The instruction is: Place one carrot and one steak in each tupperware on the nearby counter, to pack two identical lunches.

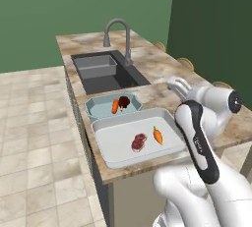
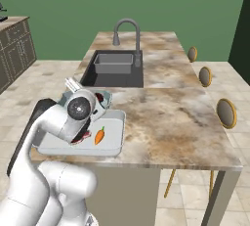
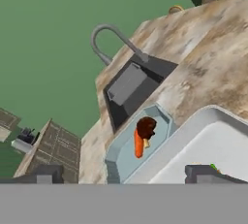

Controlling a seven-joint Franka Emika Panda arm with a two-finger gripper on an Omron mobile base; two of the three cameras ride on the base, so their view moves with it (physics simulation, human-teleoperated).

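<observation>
Orange carrot (image 1: 157, 135) and soft steak (image 1: 139, 141) lie light in your big tupperware (image 1: 106, 145) at the surface's front edge, fingers (image 3: 44, 175) released wide, nothing needing grasping.

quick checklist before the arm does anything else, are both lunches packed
1. Small pale blue-grey octagonal container holds an orange carrot and a dark steak: ok.
2. Large whitish-grey rectangular container holds a second carrot and a reddish steak: ok.
3. Both containers sit on the beige marbled counter, near the dark sink: ok.
4. Pincer open, nothing between its tips: ok.
5. Whether the two containers touch: cannot tell.
</observation>
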